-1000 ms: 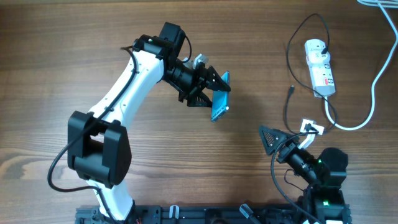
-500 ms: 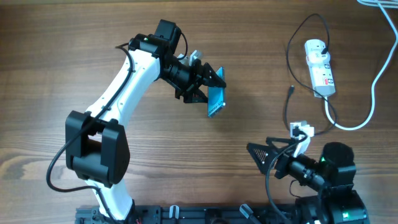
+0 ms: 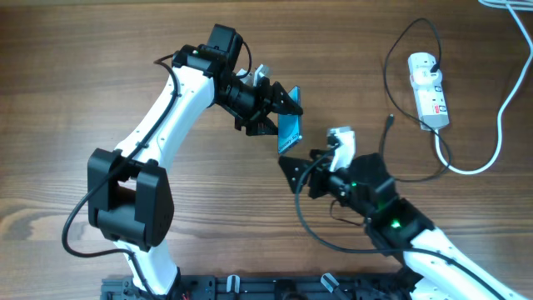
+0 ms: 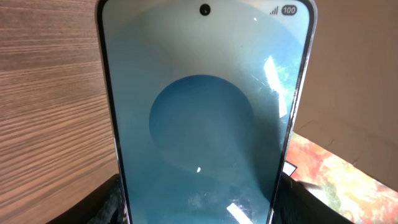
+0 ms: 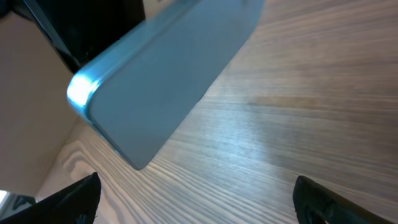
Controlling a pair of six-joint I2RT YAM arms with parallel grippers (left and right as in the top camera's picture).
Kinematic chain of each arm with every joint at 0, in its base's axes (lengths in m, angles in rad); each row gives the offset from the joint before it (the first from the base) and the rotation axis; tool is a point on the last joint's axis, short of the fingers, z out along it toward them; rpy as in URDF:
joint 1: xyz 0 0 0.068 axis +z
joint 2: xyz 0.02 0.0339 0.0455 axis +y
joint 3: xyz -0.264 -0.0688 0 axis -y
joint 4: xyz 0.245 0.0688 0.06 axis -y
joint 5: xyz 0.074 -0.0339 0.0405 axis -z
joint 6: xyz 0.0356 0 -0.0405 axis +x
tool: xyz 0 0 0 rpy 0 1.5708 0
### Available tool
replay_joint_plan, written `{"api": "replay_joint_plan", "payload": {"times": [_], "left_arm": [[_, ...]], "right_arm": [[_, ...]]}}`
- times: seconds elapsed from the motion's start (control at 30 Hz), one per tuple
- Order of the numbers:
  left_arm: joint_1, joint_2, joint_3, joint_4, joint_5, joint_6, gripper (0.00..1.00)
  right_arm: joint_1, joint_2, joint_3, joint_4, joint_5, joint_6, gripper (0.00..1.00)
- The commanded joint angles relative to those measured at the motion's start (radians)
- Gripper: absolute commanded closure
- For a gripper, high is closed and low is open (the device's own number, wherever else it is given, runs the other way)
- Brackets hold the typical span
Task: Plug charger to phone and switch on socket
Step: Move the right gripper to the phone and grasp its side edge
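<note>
My left gripper (image 3: 281, 110) is shut on the phone (image 3: 290, 133) and holds it tilted above the table, cyan screen showing. The phone fills the left wrist view (image 4: 205, 112), with the gripper's fingers (image 4: 202, 208) on both its sides. My right gripper (image 3: 293, 171) is open and empty just below the phone. In the right wrist view its fingers (image 5: 196, 202) are wide apart under the phone's corner (image 5: 168, 68). The socket (image 3: 428, 90) lies at the far right. The charger's black cable (image 3: 384, 146) loops from it, and its connector tip (image 3: 391, 119) lies on the table.
A thick white cord (image 3: 500, 125) curves along the right edge next to the socket. A black rail (image 3: 275, 287) runs along the table's front edge. An orange patterned surface (image 4: 348, 180) shows behind the phone in the left wrist view.
My right arm has swung from the front right corner leftward and forward to just below the phone. My left gripper with the phone has shifted slightly left.
</note>
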Motion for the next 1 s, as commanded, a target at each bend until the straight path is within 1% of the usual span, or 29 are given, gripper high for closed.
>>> {"api": "replay_joint_plan", "payload": {"times": [0.0,0.07,0.17,0.23,0.3,0.43,0.5,0.57,0.73,0.87,0.97], "left_arm": [[0.004,-0.022,0.025,0.01,-0.021,-0.003,0.54],[0.004,-0.022,0.025,0.015,-0.056,-0.024,0.54],[0.004,-0.022,0.025,0.037,-0.077,-0.059,0.54],[0.004,-0.022,0.025,0.053,-0.101,-0.082,0.54],[0.004,-0.022,0.025,0.063,-0.101,-0.082,0.55],[0.004,-0.022,0.025,0.063,-0.103,-0.082,0.55],[0.004,-0.022,0.025,0.063,-0.105,-0.082,0.55],[0.004,-0.022,0.025,0.062,-0.136,-0.098,0.55],[0.004,-0.022,0.025,0.074,-0.179,-0.127,0.55],[0.001,-0.022,0.025,0.076,-0.179,-0.127,0.55],[-0.004,-0.022,0.025,0.077,-0.179,-0.127,0.55]], "right_arm": [[0.079,0.049,0.011,0.074,0.111,0.057,0.01],[0.122,0.04,0.012,0.08,0.18,0.056,0.01],[0.135,0.04,0.012,0.09,0.274,0.063,0.01],[0.135,0.044,0.012,0.112,0.346,0.087,0.01],[0.135,0.068,0.012,0.165,0.392,0.14,0.05],[0.135,0.208,0.012,0.296,0.394,0.242,0.07],[0.135,0.263,0.013,0.362,0.391,0.243,0.09],[0.135,0.277,0.021,0.402,0.399,0.243,0.11],[0.135,0.28,0.047,0.407,0.432,0.245,0.14],[0.135,0.335,0.06,0.429,0.432,0.266,0.16],[0.138,0.389,0.106,0.428,0.427,0.262,0.24]]}}
